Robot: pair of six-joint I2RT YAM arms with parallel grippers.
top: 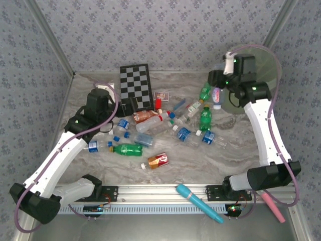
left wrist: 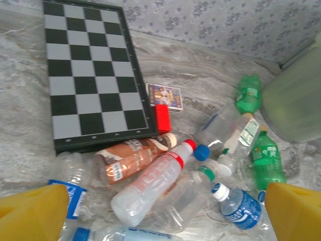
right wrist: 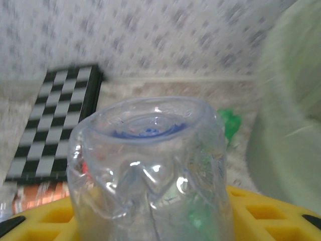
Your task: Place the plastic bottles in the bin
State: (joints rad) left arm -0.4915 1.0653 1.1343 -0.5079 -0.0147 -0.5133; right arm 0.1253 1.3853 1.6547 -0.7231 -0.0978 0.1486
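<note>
1. The right hand (top: 218,86) is opening around a clear bottle (right wrist: 150,165) and letting it go above the worktop (top: 200,160), just beside the bin (top: 268,63). It is probably meant to go in.
2. The left hand (left wrist: 160,216) hovers with its fingers wide apart over the other plastic bottles (left wrist: 150,188), likely lining up a pick.
3. Those bottles lie on their sides mid-worktop, near a chessboard (top: 135,85).
4. Blue labels, green soda labels and a brownish-orange wrapper (left wrist: 130,160) carry print, but it is too blurred to read.
</note>
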